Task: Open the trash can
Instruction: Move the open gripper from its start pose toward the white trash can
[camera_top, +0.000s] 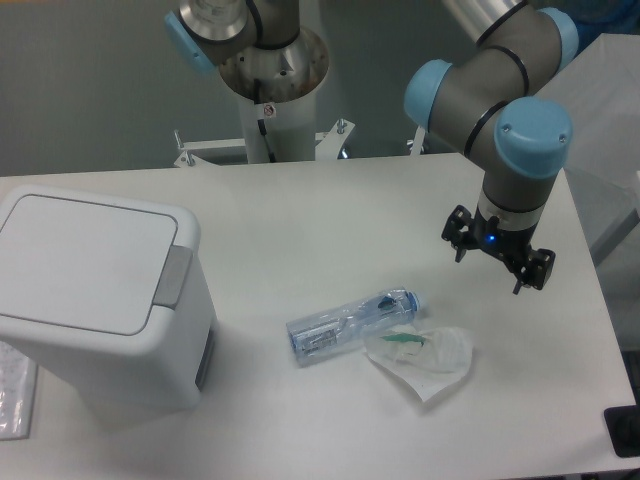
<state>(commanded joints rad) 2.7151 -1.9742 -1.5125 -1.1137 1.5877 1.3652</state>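
The trash can (110, 340) is a big white boxy bin on the left side of the table. Its flat lid (85, 260) lies down shut, and the grey push tab (173, 277) sits on the rim at its right edge. My gripper (498, 258) hangs over the right part of the table, far to the right of the bin and touching nothing. Its two black fingers (457, 235) are spread apart with nothing between them.
A clear plastic bottle (350, 325) lies on its side in the middle of the table. A crumpled clear wrapper (425, 358) with something green in it lies just right of the bottle. A clear packet (15, 395) pokes out beside the bin's left foot. The arm's base (270, 70) stands at the back.
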